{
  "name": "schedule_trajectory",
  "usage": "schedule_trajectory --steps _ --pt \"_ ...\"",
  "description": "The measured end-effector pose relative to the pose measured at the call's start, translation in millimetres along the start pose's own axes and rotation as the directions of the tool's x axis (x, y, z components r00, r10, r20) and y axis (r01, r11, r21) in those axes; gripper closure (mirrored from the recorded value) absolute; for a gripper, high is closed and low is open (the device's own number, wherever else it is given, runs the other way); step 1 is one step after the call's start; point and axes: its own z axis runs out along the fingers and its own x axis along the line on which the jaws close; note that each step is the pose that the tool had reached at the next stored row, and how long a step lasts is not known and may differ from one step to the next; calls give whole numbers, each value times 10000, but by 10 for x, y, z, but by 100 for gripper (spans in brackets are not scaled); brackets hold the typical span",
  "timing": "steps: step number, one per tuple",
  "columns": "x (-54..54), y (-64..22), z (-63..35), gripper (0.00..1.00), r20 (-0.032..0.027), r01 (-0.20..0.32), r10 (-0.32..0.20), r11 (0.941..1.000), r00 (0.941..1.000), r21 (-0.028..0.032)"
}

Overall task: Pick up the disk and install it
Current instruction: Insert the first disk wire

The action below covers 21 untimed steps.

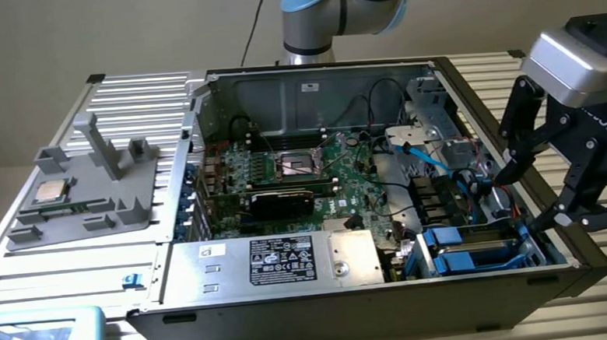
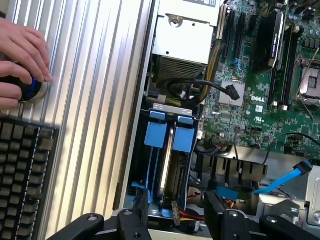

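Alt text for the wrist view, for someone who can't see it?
The open gripper hovers close to the disk, which stands on edge in its blue carrier inside the computer case, beside the motherboard. Outside the case, a person's hand rests on a round knob next to a keyboard.

Robotics lab bench: open PC case (image 1: 311, 99) on ribbed aluminium table (image 1: 133, 93), keyboard (image 2: 22, 175) alongside.

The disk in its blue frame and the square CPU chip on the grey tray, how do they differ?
The disk sits inside the computer case; the CPU chip lies outside, on the grey tray. The disk wears a blue frame; the chip is bare. The disk is larger; the chip is small and square. Both are silver-grey.
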Motion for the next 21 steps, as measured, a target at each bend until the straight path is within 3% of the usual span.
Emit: schedule_trajectory --steps 7,17,19,21 --pt "54 -44 73 43 35 28 -28 10000 10000 -17" --pt "79 -57 189 43 247 94 -94 10000 9997 4" --pt "84 -65 208 45 275 108 -108 9999 9996 7" --pt "90 -67 229 59 310 114 -115 9999 9995 9"
